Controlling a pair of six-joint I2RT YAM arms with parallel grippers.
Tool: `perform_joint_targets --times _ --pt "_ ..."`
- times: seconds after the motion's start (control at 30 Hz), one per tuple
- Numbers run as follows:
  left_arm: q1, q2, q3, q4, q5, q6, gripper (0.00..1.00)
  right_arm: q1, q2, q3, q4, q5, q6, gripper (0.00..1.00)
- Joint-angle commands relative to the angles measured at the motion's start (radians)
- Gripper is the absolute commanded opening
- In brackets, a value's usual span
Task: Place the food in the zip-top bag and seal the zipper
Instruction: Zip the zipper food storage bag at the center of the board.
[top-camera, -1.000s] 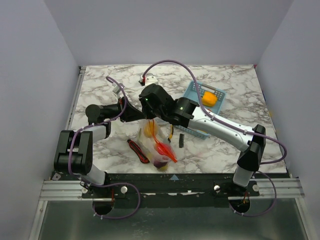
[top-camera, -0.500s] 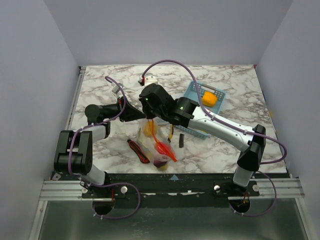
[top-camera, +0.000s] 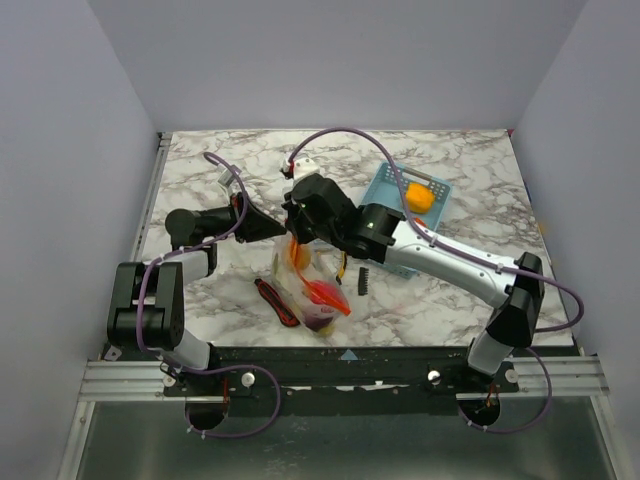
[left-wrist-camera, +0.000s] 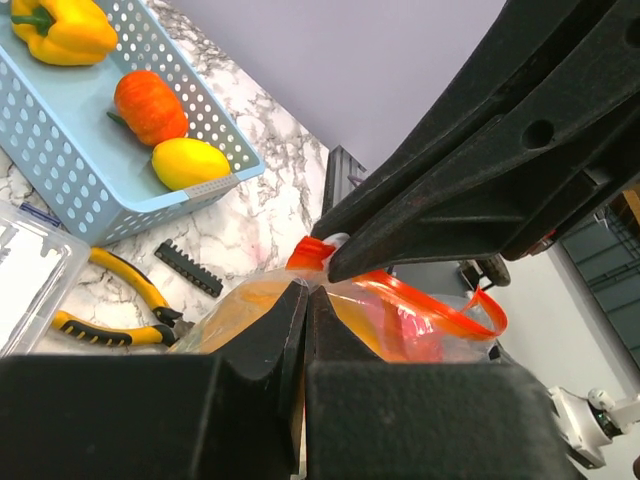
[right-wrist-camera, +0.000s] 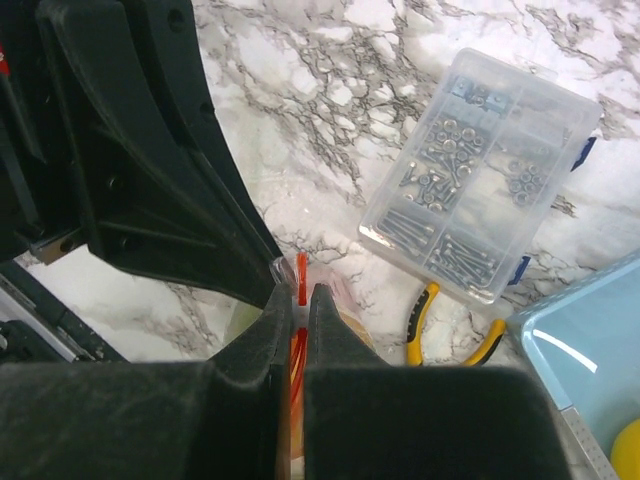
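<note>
The zip-top bag hangs floppy between both grippers, its lower end on the table. Inside it lies food: an orange piece, a red one and a purple one. My left gripper is shut on the clear plastic at the bag's top corner. My right gripper is shut on the red-orange zipper, right beside the left fingers. The zipper curves away open beyond the grip. More food sits in the blue basket: a yellow pepper, an orange fruit, a lemon.
A red-and-black utility knife lies left of the bag. Yellow-handled pliers, a black toothed strip and a clear compartment box of screws lie right of it. The blue basket stands at back right.
My right gripper has closed onto the zipper strip. Both grippers shifted slightly and the bag's top stayed at about the same height.
</note>
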Motion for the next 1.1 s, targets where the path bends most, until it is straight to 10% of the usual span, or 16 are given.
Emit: perform_joint_targets --times 0.0,0.3,0.5,1.07 --pt "0.026 -0.026 0.009 0.090 -0.055 0.011 0.00 -0.004 -0.122 -0.110 0.056 -0.076 -0.024 0.00" --pt "0.022 -0.034 0.009 0.117 -0.041 -0.014 0.00 -0.026 -0.194 -0.162 0.130 -0.105 0.009 0.00" --pt "0.002 -0.082 0.007 0.117 -0.022 -0.009 0.41 -0.033 -0.182 -0.160 0.128 -0.144 0.000 0.00" --pt "-0.026 -0.091 0.018 0.085 -0.088 -0.002 0.69 -0.033 -0.202 -0.181 0.133 -0.200 -0.009 0.00"
